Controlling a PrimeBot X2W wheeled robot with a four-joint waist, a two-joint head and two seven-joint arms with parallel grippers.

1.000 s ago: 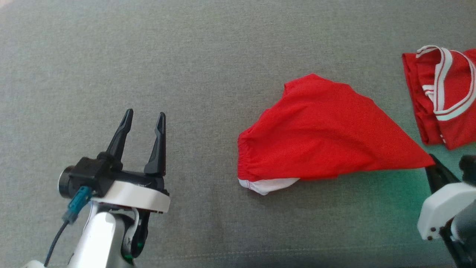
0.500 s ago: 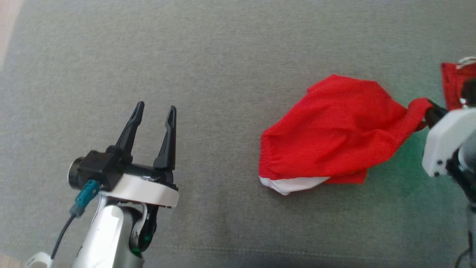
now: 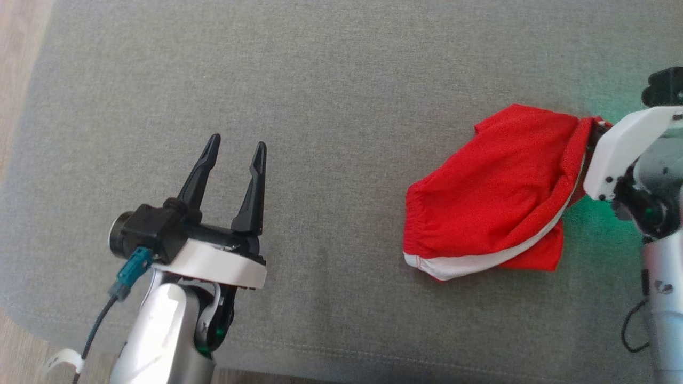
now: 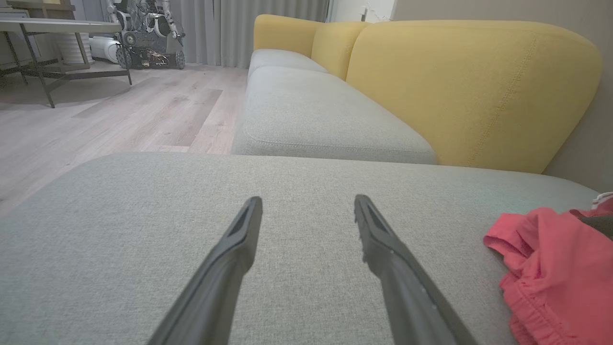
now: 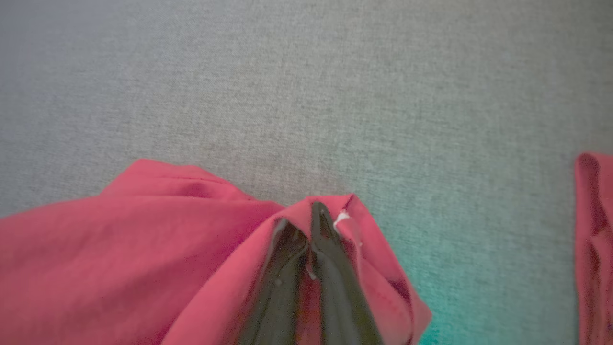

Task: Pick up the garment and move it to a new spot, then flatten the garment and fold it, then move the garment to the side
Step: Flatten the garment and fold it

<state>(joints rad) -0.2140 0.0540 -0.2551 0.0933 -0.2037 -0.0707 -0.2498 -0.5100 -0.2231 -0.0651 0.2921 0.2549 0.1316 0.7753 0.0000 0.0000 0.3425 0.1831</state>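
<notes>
2 grippers: L gripper [image 3: 237,141] has fingers spread, above gray couch [image 3: 320,80]. R gripper [image 5: 300,218] pinches 1 red cloth [image 3: 496,197]. 2nd red cloth [image 5: 594,239] lies nearby.

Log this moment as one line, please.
right pincer: shut on garment corner | left pincer: open, empty | garment: mostly on cushion

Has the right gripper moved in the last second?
Yes: the right gripper, shut on the garment, went up the view, away from the cushion seam.
</notes>
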